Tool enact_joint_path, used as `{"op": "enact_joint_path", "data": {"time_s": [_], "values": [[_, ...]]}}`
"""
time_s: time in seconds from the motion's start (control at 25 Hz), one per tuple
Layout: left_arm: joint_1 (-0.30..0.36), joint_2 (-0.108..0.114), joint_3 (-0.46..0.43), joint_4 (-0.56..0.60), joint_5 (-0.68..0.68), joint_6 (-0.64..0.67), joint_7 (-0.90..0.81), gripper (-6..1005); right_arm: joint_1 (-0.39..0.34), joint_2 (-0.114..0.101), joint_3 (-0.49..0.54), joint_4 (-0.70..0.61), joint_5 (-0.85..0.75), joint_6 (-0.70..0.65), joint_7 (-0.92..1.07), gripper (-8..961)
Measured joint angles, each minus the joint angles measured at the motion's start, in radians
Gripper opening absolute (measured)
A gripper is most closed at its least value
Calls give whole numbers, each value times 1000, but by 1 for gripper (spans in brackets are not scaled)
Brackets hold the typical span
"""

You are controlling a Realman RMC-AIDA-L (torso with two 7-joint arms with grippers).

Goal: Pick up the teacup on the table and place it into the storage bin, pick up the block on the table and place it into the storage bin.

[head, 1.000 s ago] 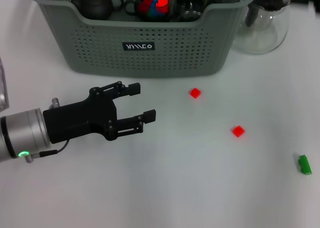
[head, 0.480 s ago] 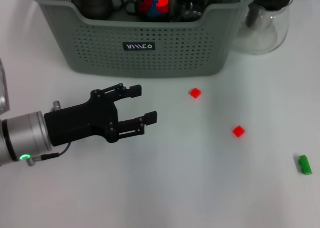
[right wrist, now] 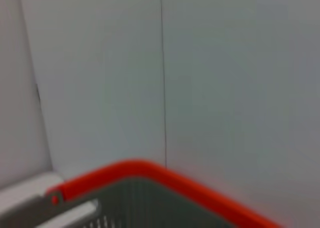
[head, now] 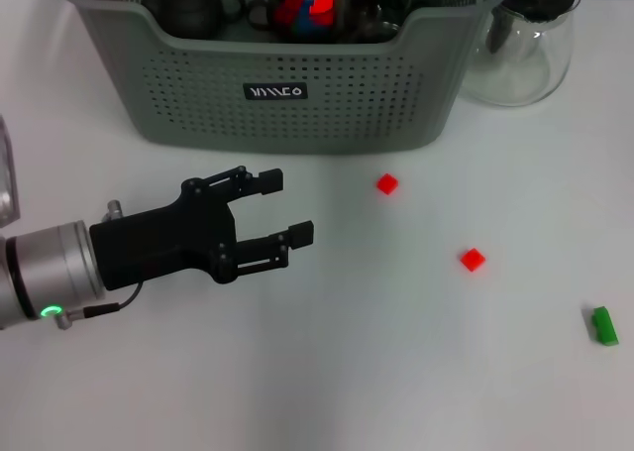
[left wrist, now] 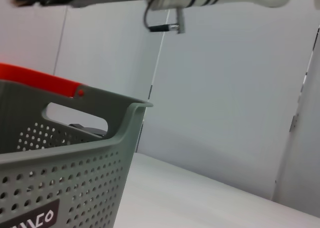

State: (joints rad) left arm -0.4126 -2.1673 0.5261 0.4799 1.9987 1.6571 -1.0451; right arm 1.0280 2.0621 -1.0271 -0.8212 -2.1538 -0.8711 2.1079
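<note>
Left hand [head: 280, 209] open, before storage bin [head: 416, 104]

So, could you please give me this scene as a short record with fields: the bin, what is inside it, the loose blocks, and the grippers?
storage bin: grey-green perforated storage bin at the far side of the table
in the bin: dark teapot, a red and blue item, a glass piece
beside the bin: glass jug, on its right
loose blocks: two red blocks and a green block on the table
left gripper: left gripper open, empty, in front of the bin
right gripper: not in view
</note>
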Motion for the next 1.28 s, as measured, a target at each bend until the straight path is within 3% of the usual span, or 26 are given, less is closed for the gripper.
{"op": "enact_joint_path", "data": {"time_s": [0.2, 0.6, 0.84, 0.88, 1.08, 1.2, 1.28], "values": [[-8, 1, 0, -10, 0, -5, 0, 784, 60, 13, -16, 107, -13, 30, -57, 447], [-1, 1, 0, -11, 0, -5, 0, 784, 115, 24, -75, 198, -26, 117, -53, 456], [3, 0, -6, -11, 0, -4, 1, 784, 139, 35, -117, 203, -90, 156, -12, 462], [3, 0, -10, -11, 0, -3, 1, 784, 131, 35, -116, 188, -80, 147, -11, 510], [5, 1, -23, -10, 0, 5, 1, 784, 7, 33, -110, -17, 35, 34, -8, 722], [3, 2, -24, -10, 0, 6, 1, 784, -124, 34, -113, -203, 156, -81, -23, 785], [1, 2, -24, -10, 0, 5, 1, 784, -255, 34, -123, -346, 286, -206, -72, 805]]}}
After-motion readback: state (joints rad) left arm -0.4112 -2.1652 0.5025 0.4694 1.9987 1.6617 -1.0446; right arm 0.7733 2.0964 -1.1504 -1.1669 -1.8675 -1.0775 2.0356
